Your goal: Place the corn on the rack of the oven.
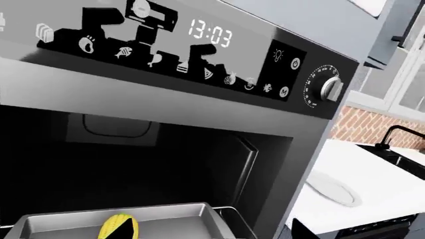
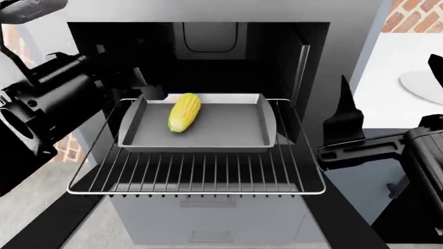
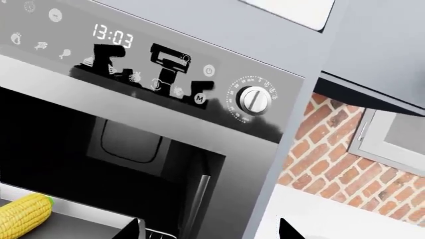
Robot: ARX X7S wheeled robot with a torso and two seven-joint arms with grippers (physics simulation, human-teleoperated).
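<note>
The corn [image 2: 184, 112], a yellow cob, lies in a grey baking tray [image 2: 229, 129]. The tray sits on the silver wire rack [image 2: 201, 176], which is pulled out of the oven [image 2: 207, 46] with its black cavity open. The cob touches the tray, not the wires. My left gripper [image 1: 212, 234] is open just in front of the tray, and one fingertip [image 1: 124, 232] overlaps the corn [image 1: 118, 226] in its wrist view. My right gripper [image 3: 212, 234] is open and empty to the right of the rack, one finger [image 2: 344, 111] pointing up. The corn [image 3: 23, 214] shows at the right wrist view's edge.
The oven's control panel carries a clock [image 1: 210, 34] reading 13:03 and a silver knob [image 3: 254, 98]. To the right a white counter holds a white plate [image 2: 422, 83], in front of a brick wall [image 3: 319, 144] and a black faucet [image 1: 398, 134]. My left arm [image 2: 49, 98] bulks beside the rack's left side.
</note>
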